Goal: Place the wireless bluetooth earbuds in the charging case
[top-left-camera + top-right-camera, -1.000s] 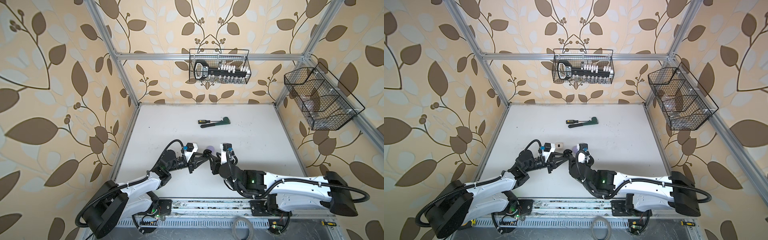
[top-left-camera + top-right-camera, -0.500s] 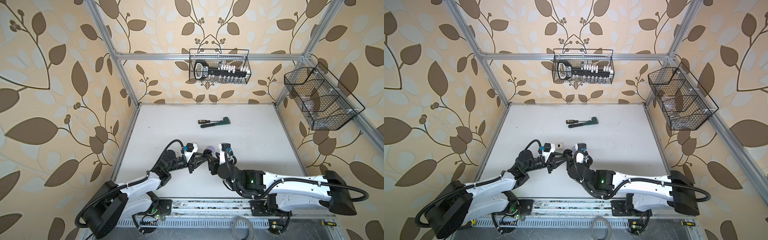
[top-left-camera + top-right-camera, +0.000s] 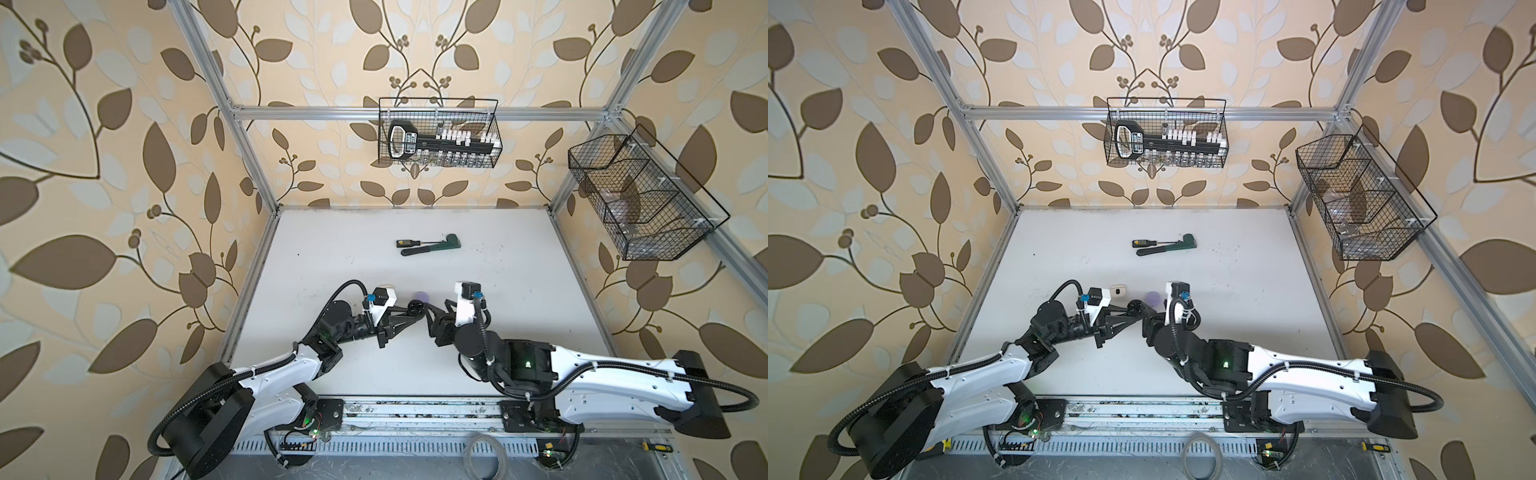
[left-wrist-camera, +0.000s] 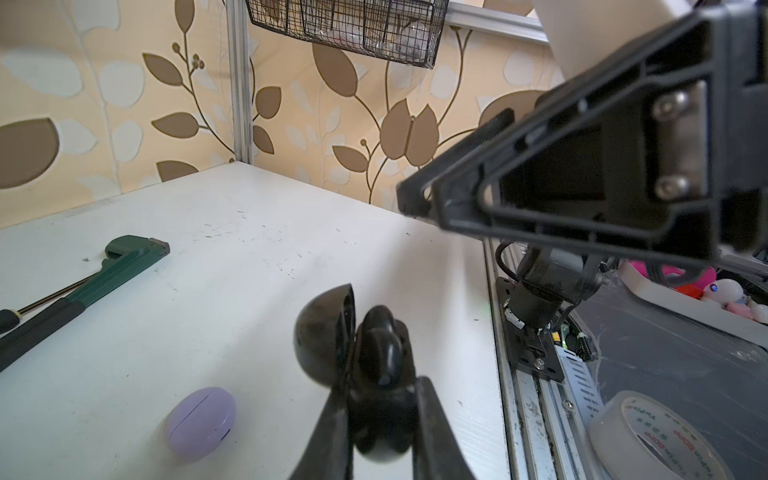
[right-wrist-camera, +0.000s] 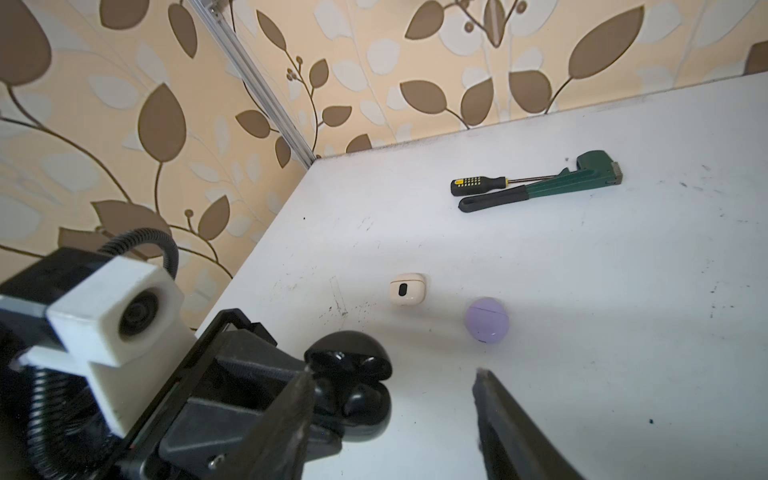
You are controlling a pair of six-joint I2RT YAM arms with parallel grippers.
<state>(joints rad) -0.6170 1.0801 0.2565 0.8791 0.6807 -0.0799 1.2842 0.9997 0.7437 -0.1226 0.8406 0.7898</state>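
the left gripper (image 4: pixel 378 388) is clenched on the open black case (image 5: pixel 351 347), well above the table (image 5: pixel 582 311), lid up. two black earbuds (image 5: pixel 365 401) sit in its wells. the right gripper (image 5: pixel 390 386) stands right beside the case, jaws apart, grasping nothing. a lavender case (image 5: pixel 487 320) and a white case (image 5: pixel 407 289) lie closed just beyond. a wrench (image 5: pixel 561 180) and screwdriver (image 5: pixel 478 185) lie side by side farther back.
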